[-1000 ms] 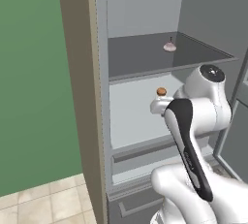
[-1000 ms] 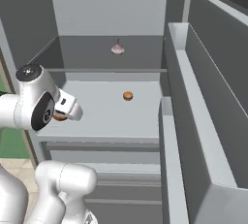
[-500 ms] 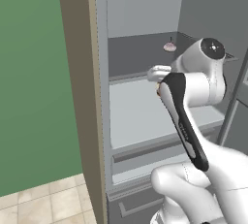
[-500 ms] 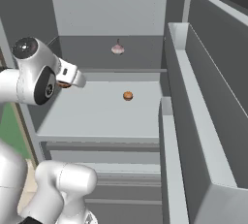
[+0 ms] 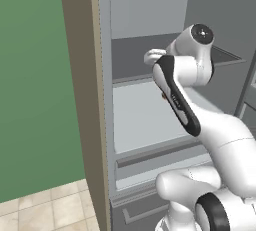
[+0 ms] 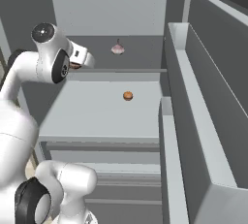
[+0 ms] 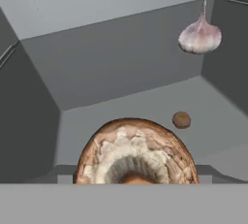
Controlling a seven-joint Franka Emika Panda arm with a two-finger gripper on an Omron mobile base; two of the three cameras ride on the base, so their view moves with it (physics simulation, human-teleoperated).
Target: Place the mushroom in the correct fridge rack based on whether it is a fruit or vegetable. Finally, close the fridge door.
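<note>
Arm has risen since half a second ago: the tool (image 6: 77,64) was level with the lower shelf, now it sits at the front lip of the upper shelf (image 6: 145,59). Base hasn't driven, fridge framing is unchanged. Left to right in the right base view: the arm's elbow and wrist at left, the tool with a brown bit at its tip, then the garlic bulb (image 6: 117,48) on the upper shelf, the small orange-brown fruit (image 6: 128,95) on the lower shelf (image 6: 97,111), and the open fridge door (image 6: 203,102) at far right. Hand view: mushroom (image 7: 137,152) sits right in front of the lens, so the tool looks clenched on it, though the fingertips are hidden. Garlic is a vegetable, so the upper shelf looks like the right one. To do it well: reach further in past the lip, lower near the surface, release beside the garlic without touching it, then withdraw straight.
</note>
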